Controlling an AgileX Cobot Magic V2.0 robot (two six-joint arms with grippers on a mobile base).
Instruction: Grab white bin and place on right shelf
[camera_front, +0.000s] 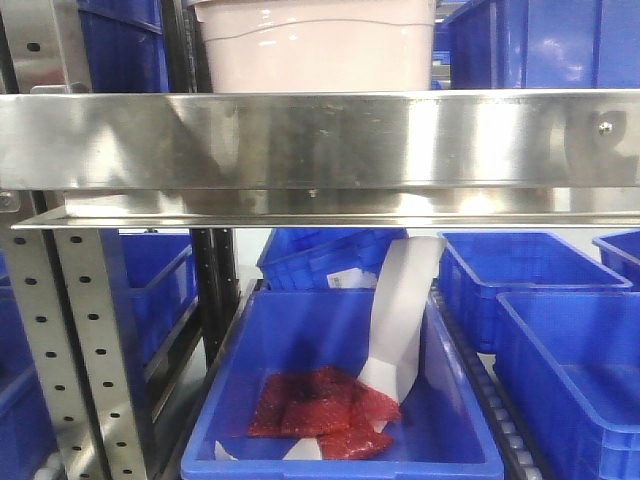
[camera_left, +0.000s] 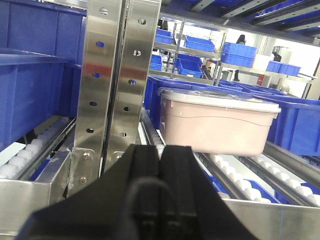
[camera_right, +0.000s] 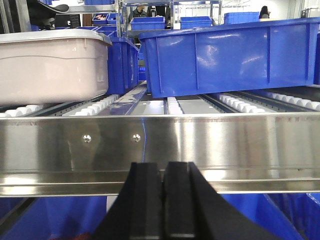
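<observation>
Up close, the left gripper (camera_left: 161, 190) shows its two matte black fingers pressed flat together, holding nothing; the right gripper (camera_right: 162, 200) is likewise closed and empty, poised just before the wide, shiny stainless-steel front rail of the right shelf (camera_right: 200, 145). Beyond the rail, the white bin (camera_right: 50, 67) (off-white with a faint pink cast, rounded corners, a wavy moulded line along its side) rests on the shelf's white rollers (camera_right: 95, 106), its glossy lid (camera_left: 220, 101) in place. A large blue crate (camera_right: 230, 60) stands just beside it on the same level. Perforated steel uprights (camera_left: 112, 75) rise to the bin's left. On the level below, another blue crate (camera_front: 340, 400) holds red packets (camera_front: 320, 410) and what seems to be a curled strip of white paper (camera_front: 400, 310).
</observation>
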